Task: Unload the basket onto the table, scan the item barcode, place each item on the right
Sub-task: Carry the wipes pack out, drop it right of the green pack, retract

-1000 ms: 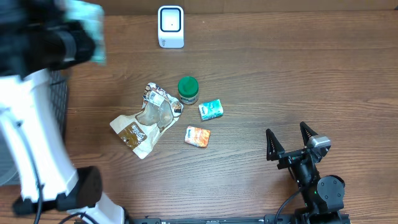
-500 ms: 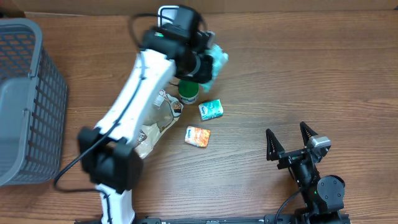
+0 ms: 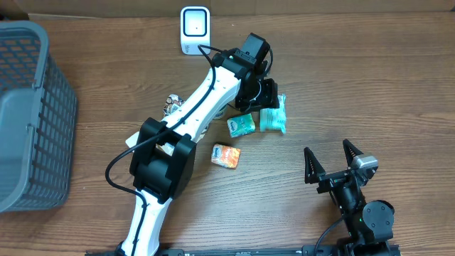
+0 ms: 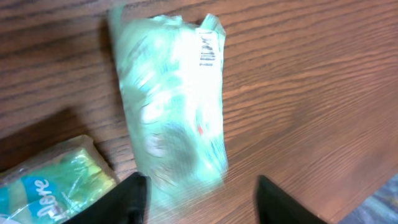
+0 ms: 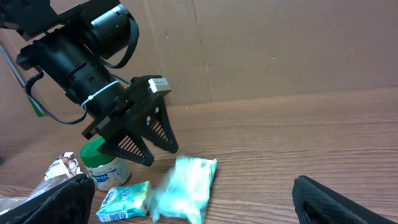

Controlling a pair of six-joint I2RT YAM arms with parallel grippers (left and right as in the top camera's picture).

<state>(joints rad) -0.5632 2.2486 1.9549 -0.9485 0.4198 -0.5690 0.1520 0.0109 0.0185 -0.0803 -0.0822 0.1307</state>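
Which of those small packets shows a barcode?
The pale mint packet by the left gripper and the blue-green packet; the orange packet shows none.

On the table [image 3: 370, 78], at the far left edge: a basket [image 3: 28, 107]. At the back, near the middle: a scanner [image 3: 195, 30]. In front of the scanner, a small bunch of things. Leftmost, a crumpled bag [image 3: 173, 105], partly under the left arm [image 3: 206, 99]. Right of the bag, a jar [image 5: 104, 167], with a small pack [image 3: 241, 125] just in front. Just beside the small pack, on its right, a soft pack [image 3: 273, 117], lying on the table below the left gripper [image 4: 205, 198]. In front of the small pack, a little box [image 3: 226, 156]. At the front right, well apart from it all, the right gripper [image 3: 326, 148].
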